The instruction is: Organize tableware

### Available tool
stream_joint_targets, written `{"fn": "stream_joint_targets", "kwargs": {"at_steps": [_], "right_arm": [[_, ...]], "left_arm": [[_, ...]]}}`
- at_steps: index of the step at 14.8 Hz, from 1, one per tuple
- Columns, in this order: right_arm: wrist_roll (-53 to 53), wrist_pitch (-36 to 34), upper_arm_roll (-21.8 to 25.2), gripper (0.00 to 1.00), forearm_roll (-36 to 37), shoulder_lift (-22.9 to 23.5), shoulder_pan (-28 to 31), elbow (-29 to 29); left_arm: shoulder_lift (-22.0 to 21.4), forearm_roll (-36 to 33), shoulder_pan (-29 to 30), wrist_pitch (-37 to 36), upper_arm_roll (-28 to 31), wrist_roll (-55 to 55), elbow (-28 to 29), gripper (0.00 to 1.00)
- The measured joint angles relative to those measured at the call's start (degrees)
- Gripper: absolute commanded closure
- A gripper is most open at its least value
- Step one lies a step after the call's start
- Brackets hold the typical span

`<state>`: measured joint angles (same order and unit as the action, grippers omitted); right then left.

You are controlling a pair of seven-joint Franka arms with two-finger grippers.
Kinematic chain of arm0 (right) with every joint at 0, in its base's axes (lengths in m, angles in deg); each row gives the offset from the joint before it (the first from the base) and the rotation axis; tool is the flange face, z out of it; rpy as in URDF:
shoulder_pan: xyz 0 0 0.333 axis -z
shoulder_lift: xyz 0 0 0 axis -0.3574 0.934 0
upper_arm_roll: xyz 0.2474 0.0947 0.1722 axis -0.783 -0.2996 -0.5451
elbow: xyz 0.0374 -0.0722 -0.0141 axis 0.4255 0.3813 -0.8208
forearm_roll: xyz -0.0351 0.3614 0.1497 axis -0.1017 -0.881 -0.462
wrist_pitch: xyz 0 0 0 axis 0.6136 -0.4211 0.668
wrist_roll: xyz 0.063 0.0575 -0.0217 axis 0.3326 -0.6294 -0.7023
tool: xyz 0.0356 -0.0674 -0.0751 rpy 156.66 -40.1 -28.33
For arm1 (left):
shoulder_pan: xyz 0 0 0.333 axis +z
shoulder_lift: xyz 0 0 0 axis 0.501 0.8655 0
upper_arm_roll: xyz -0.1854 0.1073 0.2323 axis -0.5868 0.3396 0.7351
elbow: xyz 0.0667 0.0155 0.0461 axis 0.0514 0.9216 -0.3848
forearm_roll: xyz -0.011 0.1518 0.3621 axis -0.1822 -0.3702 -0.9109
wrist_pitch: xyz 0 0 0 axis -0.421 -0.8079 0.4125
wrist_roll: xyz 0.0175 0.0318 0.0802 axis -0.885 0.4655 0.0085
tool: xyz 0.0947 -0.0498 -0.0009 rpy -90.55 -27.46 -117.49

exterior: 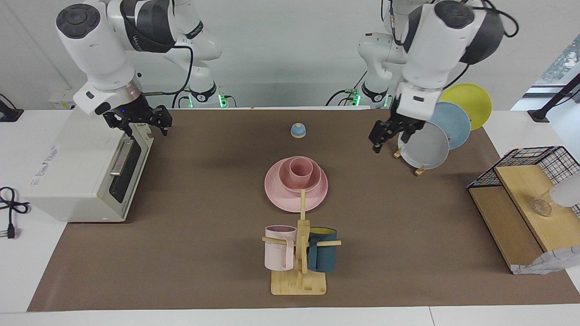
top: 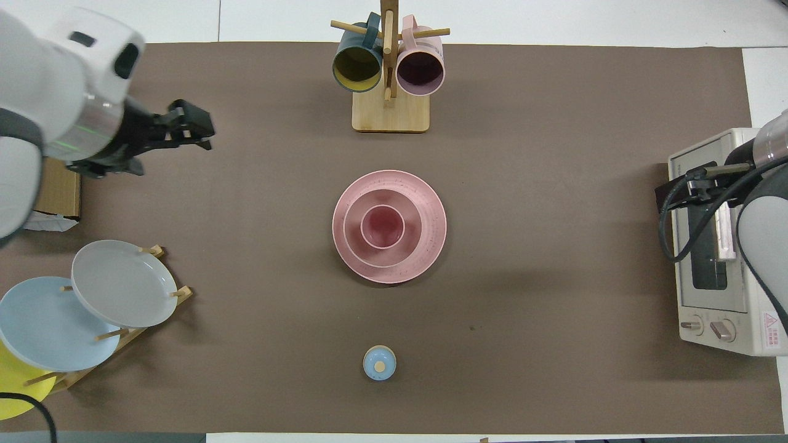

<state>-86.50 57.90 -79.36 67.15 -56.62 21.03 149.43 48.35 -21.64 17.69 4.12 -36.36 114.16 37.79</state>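
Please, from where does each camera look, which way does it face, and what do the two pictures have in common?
Facing view: high across the table, looking at the robots; both white arms show, left gripper beside the grey round plate, right gripper over the white toaster oven.
Overhead view: above the robots' end, looking forward and down; the left gripper shows.
Shared: the stacked matte pink plate, bowl and cup.

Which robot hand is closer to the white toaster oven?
The right one. The right gripper hangs open just above the toaster oven at its door edge. The left gripper hangs open beside the plate rack, at the table's left-arm end.
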Motion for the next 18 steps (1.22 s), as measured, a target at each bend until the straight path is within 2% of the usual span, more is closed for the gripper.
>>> {"fn": "stream_joint_targets", "kwargs": {"at_steps": [2,4,7,9,15,18], "right_arm": [[0.0,0.0,0.0,0.0,0.0,0.0,0.0,0.0],[0.0,0.0,0.0,0.0,0.0,0.0,0.0,0.0],[0.0,0.0,0.0,0.0,0.0,0.0,0.0,0.0],[0.0,0.0,0.0,0.0,0.0,0.0,0.0,0.0],[0.0,0.0,0.0,0.0,0.0,0.0,0.0,0.0],[0.0,0.0,0.0,0.0,0.0,0.0,0.0,0.0]], "left_arm": [[-1.5,0.0,5.2,-2.4,0.1,-10.1,0.7,0.0],[-3.2,0.0,7.8,-2.9,0.1,-15.6,3.6,0.0],[-7.1,0.0,8.0,-1.5,-0.6,-16.9,10.4,0.0],[-8.8,0.0,7.9,-0.3,-1.0,-16.9,12.4,0.0],[-9.6,0.0,7.9,-0.3,-1.2,-16.9,12.1,0.0],[-9.5,0.0,7.7,-3.3,-1.2,-16.9,11.1,0.0]]}}
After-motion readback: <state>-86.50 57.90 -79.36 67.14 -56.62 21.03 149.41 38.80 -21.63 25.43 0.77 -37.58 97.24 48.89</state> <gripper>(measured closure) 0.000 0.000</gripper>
